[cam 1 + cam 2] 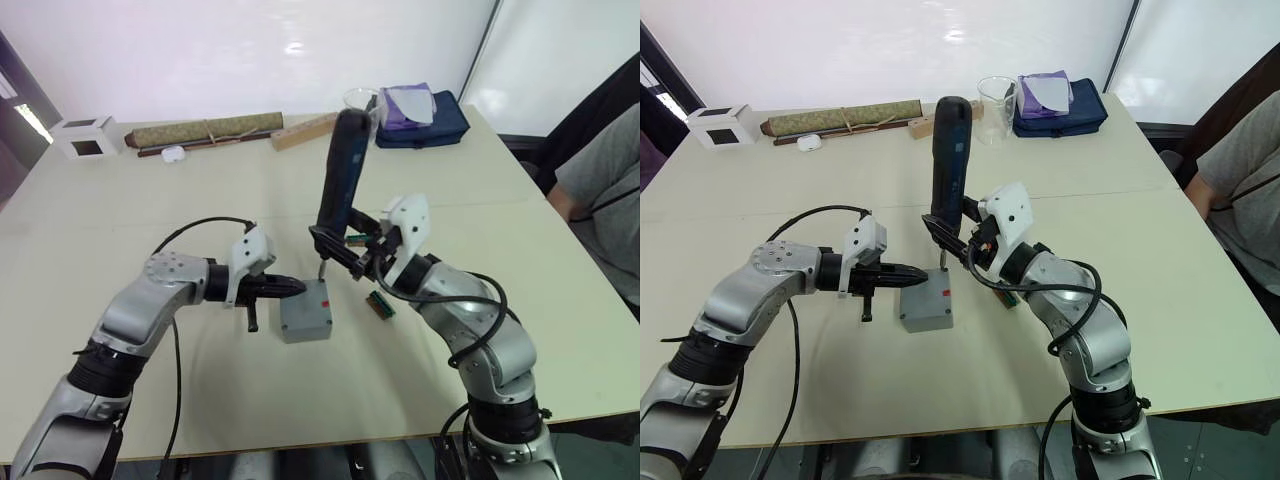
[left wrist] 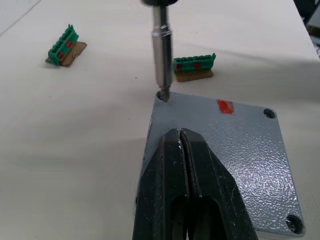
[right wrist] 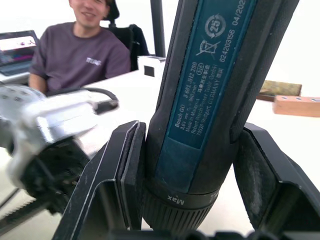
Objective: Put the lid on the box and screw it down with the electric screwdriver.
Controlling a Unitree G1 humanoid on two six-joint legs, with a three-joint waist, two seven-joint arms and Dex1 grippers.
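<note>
Near the middle of the frame, on the pale worktop (image 1: 480, 190), the box (image 1: 305, 330) sits with the lid (image 2: 225, 155) already lying flat on it. The right gripper (image 1: 350, 252) is clamped around the lower body of the electric screwdriver (image 1: 340, 170), which stands nearly upright, leaning slightly. Its bit (image 2: 161, 55) is seated in the corner screw hole at the lid's top-left corner in the left wrist view. The left gripper (image 1: 290, 288) comes in from the left of the frame, fingers pressed together, their tips resting on the lid's far part to pin it down.

To drive this screw well, I would keep the bit in line with the hole, push straight down, and let the left gripper hold firm so the box cannot twist. Three corners look left to do.
</note>
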